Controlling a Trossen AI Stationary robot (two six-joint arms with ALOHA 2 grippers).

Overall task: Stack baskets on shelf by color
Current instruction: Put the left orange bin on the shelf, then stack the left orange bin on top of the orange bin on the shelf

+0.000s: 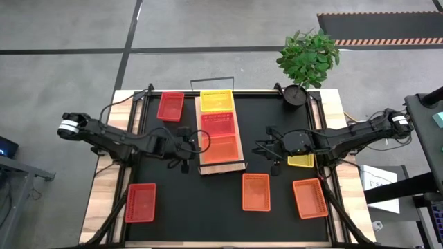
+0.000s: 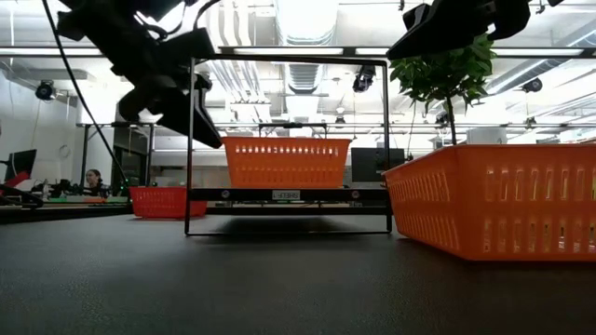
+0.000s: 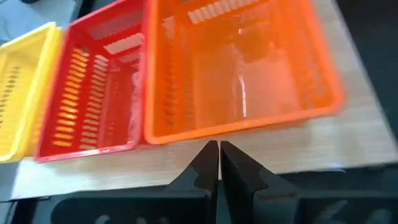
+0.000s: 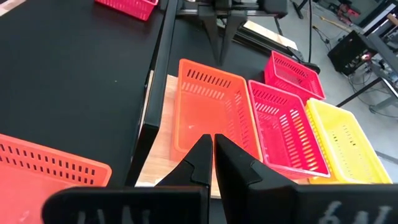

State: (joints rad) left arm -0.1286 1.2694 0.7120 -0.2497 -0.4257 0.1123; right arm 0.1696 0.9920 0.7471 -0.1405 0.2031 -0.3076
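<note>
The light-wood shelf (image 1: 205,168) lies mid-table and bears three baskets in a row: yellow (image 1: 217,101) at the far end, red (image 1: 219,123) in the middle, orange (image 1: 221,147) at the near end. My left gripper (image 1: 185,144) hovers just left of the shelf beside the orange basket (image 3: 236,68), its fingers (image 3: 219,152) shut and empty. My right gripper (image 1: 273,151) hangs right of the shelf, also shut (image 4: 213,146) and empty, facing the orange basket (image 4: 208,112). In the low view, the orange basket (image 2: 287,163) stands on the shelf between the wire rails.
On the black mat lie loose baskets: red (image 1: 170,106) far left, red (image 1: 140,202) near left, orange (image 1: 255,191) and orange (image 1: 309,198) near right, and yellow (image 1: 300,160) under my right arm. A potted plant (image 1: 306,59) stands at the far right.
</note>
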